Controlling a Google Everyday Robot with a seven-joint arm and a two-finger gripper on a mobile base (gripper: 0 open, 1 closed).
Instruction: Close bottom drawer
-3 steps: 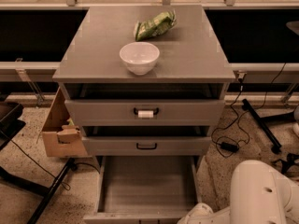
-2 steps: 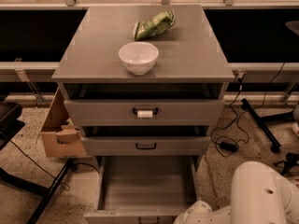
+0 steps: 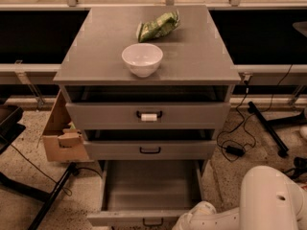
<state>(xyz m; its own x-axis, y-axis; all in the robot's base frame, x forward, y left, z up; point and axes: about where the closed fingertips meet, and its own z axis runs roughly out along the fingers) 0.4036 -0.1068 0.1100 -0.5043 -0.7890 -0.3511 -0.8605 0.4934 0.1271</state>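
Bottom drawer (image 3: pixel 149 189) of the grey cabinet (image 3: pixel 204 56) stands pulled well out toward the camera, its grey inside showing and its short front panel close to the lower edge of the view, with the small black loop handle (image 3: pixel 152 222) just above that edge. It is slightly less far out than it was a second ago. To the right of that front panel sits the rounded white end (image 3: pixel 199 215) of the robot's arm (image 3: pixel 271 200), near the drawer's right front corner; whether it touches the panel cannot be told. A little more of this end shows than a second ago, and it reaches slightly further left. The gripper lies past it, below the lower edge of the view, so whether it is open or closed cannot be told. Above the open drawer, the middle drawer (image 3: pixel 192 150) with a plain black handle sits slightly out, and the top drawer (image 3: pixel 192 115) with a white-tagged handle likewise. A cardboard box (image 3: pixel 57 140) leans just beside the cabinet's left side, and a black cable (image 3: pixel 235 150) lies on the speckled floor at the right. On the cabinet top a white bowl (image 3: pixel 142 59) stands near the front, and a green bag (image 3: pixel 158 27) lies behind it; neither has moved.
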